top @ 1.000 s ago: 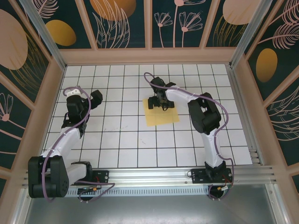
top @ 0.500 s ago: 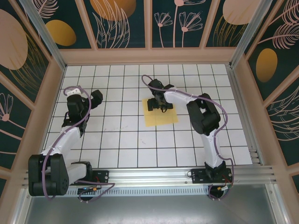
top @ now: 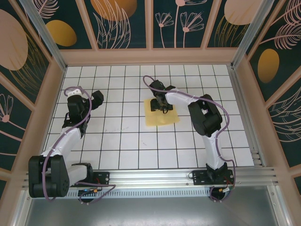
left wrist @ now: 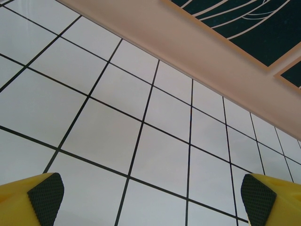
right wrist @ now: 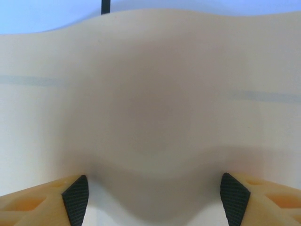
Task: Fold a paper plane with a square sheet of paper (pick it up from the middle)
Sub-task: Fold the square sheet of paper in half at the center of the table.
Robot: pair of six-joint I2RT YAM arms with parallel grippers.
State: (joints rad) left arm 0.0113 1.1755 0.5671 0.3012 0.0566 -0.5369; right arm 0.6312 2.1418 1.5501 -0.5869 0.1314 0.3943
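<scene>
Right tool [right wrist: 151, 200] presses down on the paper [right wrist: 150, 94], fingers apart, the sheet humped between them, arm stretched forward. Paper lies mid-worktop [top: 122, 141]. Left tool [left wrist: 150, 200], spread wide, hangs over tiles, arm bent.

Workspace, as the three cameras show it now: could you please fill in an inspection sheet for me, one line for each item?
Surface: white table with black grid lines.
Job's things: yellow sheet of paper lies past the table's middle, not yet folded; in the right wrist view it seems to bulge up between the jaws.
Clutter: nothing seen.
End effectors: right end effector is down on the paper's far part, jaws apart; left end effector is open above bare tiles.
Cables: purple cables run along both arms.
Surroundings: dark walls with leaf patterns; metal rail at the near edge.
</scene>
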